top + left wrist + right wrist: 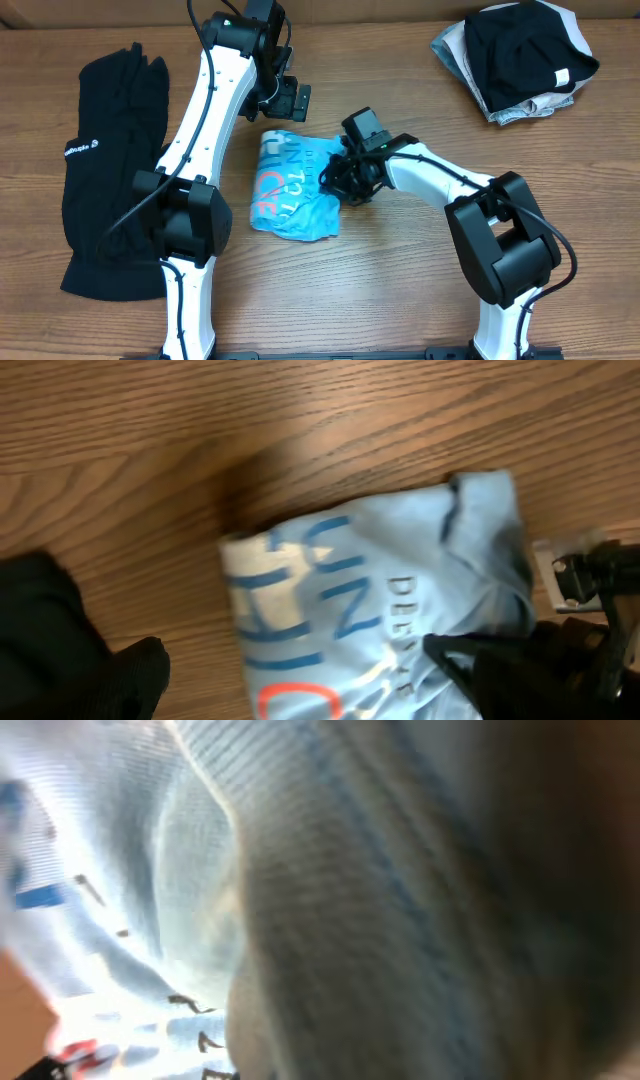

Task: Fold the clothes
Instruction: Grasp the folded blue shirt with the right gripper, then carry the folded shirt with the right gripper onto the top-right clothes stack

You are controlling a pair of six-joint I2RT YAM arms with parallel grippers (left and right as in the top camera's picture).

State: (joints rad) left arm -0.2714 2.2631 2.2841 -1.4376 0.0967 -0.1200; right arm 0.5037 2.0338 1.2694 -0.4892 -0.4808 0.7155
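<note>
The light blue T-shirt (288,195) lies partly folded and rumpled at the table's middle, lettering up. It also shows in the left wrist view (360,590) and fills the right wrist view (120,870). My right gripper (345,180) is at the shirt's right edge, shut on bunched fabric; its fingers are hidden by cloth. It shows in the left wrist view too (560,660). My left gripper (287,100) is open and empty just beyond the shirt's far edge. The black garment (100,170) lies spread out at the left, untouched.
A pile of folded dark and grey clothes (520,60) sits at the far right corner. The left arm's white link (200,130) runs between the black garment and the shirt. Wooden table (400,290) shows in front.
</note>
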